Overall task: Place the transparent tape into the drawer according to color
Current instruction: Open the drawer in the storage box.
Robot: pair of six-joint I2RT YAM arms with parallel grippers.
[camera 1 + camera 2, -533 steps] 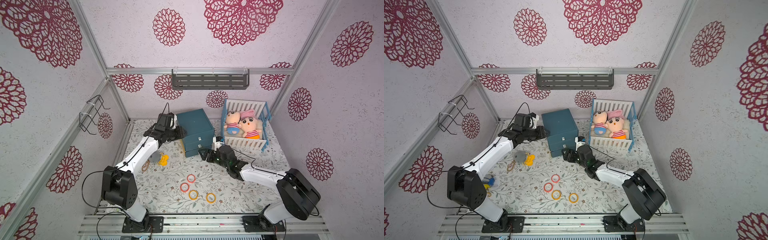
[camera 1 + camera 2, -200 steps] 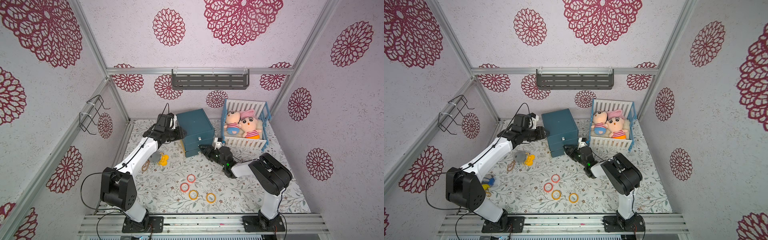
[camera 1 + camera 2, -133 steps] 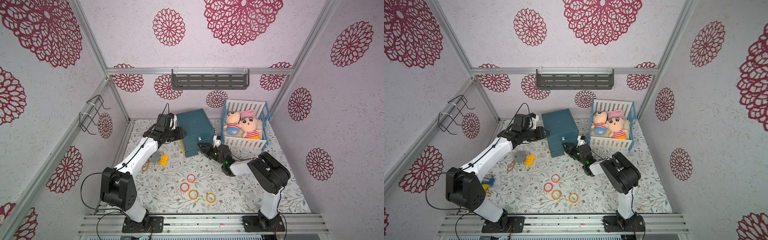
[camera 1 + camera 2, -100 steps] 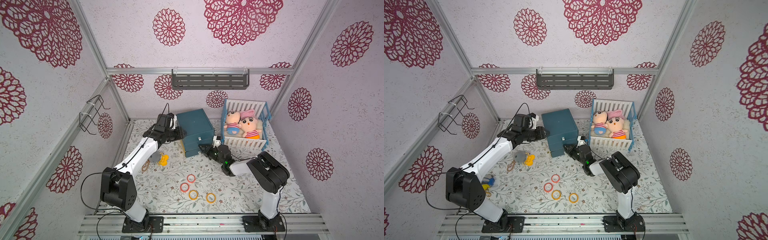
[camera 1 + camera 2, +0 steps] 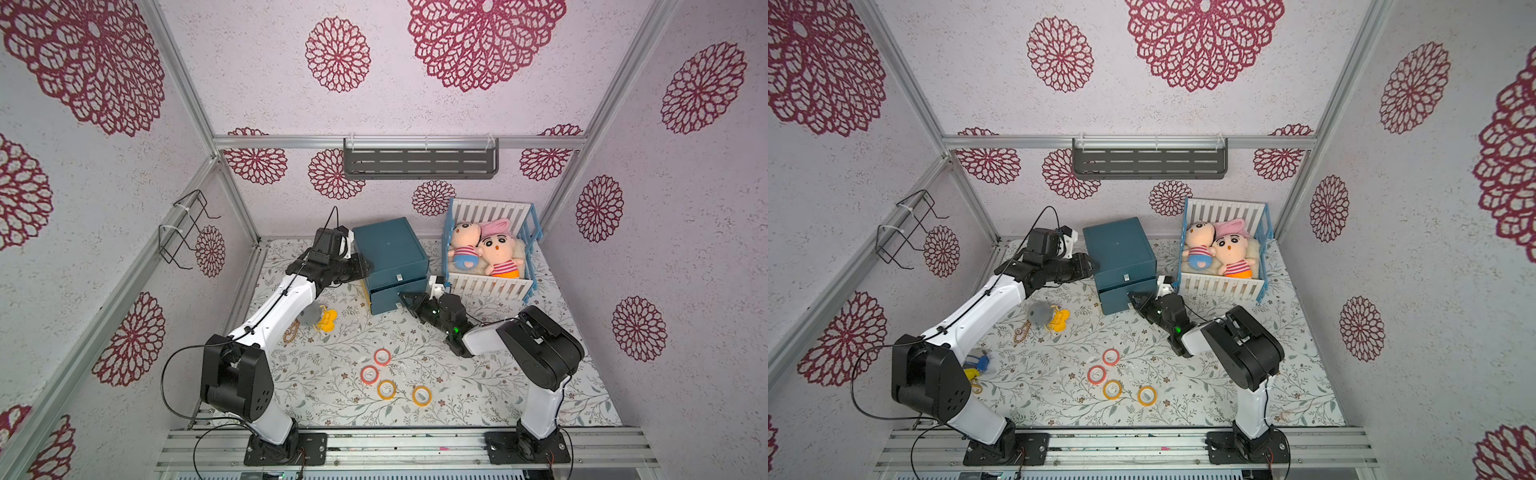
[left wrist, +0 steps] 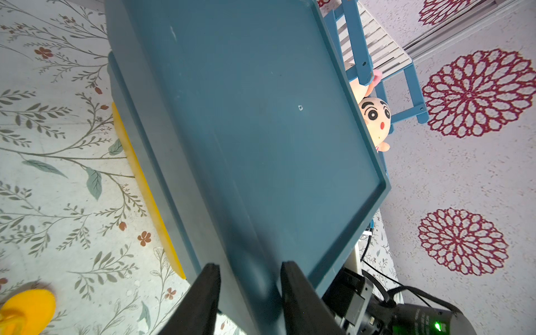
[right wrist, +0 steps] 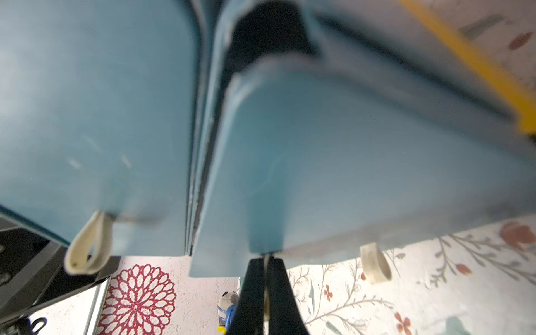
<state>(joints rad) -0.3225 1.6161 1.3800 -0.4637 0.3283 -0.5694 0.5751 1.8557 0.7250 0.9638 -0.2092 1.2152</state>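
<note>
Right wrist view: the right claw (image 7: 265,259) is closed, its fingers pinching a thin white pull tab (image 7: 265,271) at the edge of a blue drawer (image 7: 319,174) front. That drawer stands slightly out of the cabinet (image 5: 386,245), with a dark gap showing behind its front. A white loop tab (image 7: 88,246) hangs from the neighbouring drawer front. In both top views the right claw (image 5: 402,296) (image 5: 1130,295) meets the lowest visible drawer front.

Left wrist view: the left claw (image 6: 249,266) is clamped on the cabinet's upper edge, with one finger over the top panel and one against the side wall. A yellow strip (image 6: 145,185) runs along the cabinet base.

The transparent tape lies on the counter (image 5: 478,386), well apart from both claws. It comprises two red-orange tape rings (image 5: 382,356) (image 5: 369,374) and two yellow tape rings (image 5: 386,389) (image 5: 421,395). The four rings lie close together in front of the cabinet. A white crib (image 5: 490,286) holding plush dolls stands just beside the cabinet
</note>
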